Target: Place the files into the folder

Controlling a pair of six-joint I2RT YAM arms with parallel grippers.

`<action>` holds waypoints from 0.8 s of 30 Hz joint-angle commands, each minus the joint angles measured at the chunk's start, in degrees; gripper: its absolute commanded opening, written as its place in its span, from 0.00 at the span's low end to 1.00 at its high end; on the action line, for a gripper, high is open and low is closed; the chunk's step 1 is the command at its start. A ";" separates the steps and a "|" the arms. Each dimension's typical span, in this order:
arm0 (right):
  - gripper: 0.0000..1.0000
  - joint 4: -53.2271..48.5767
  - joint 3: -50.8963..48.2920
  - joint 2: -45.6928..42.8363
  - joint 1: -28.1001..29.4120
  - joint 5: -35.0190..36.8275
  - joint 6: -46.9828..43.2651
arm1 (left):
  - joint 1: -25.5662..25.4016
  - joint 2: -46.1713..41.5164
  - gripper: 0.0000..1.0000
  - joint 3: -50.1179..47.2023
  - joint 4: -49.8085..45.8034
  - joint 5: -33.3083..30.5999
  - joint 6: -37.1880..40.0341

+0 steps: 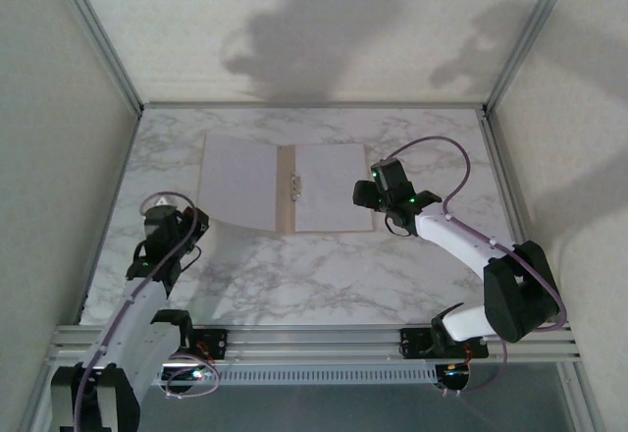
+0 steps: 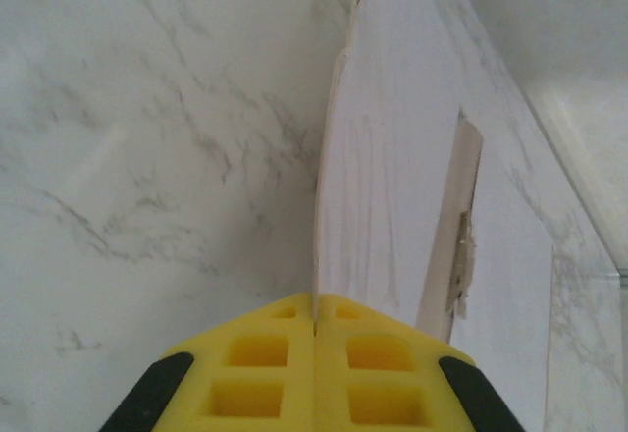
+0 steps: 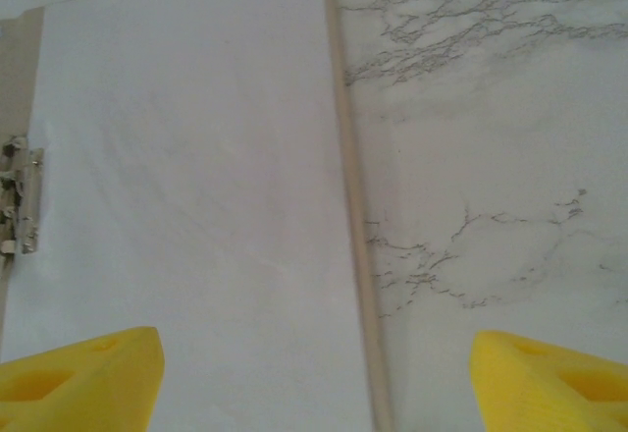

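Observation:
The tan folder [image 1: 286, 191] lies open on the marble table, its metal clip [image 1: 296, 187] at the crease. White lining covers both halves. My left gripper [image 1: 194, 224] is shut on the near left edge of the folder's left flap [image 2: 320, 245], which is lifted and curls up. The white lining [image 2: 392, 157] lies against the flap's inner face. My right gripper [image 1: 376, 196] hovers open over the folder's right edge [image 3: 353, 216]. The white lining [image 3: 196, 206] lies between its yellow fingertips [image 3: 78, 383], with the clip [image 3: 25, 201] at far left.
The marble table [image 1: 324, 275] stretches in front of the folder to a metal rail [image 1: 314, 339] at the near edge. Grey walls with aluminium posts [image 1: 98, 34] close in the back and sides.

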 commanded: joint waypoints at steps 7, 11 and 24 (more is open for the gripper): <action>0.82 -1.27 1.73 0.50 0.05 0.69 0.46 | 0.94 0.47 0.00 13.59 -14.15 -8.94 7.15; 0.82 -1.28 1.84 0.72 0.09 0.43 0.54 | 1.01 2.71 0.00 20.64 -18.68 -9.86 10.43; 0.81 -1.05 1.99 1.48 0.04 -0.84 0.91 | -0.86 2.43 0.00 26.80 -18.56 -5.26 18.12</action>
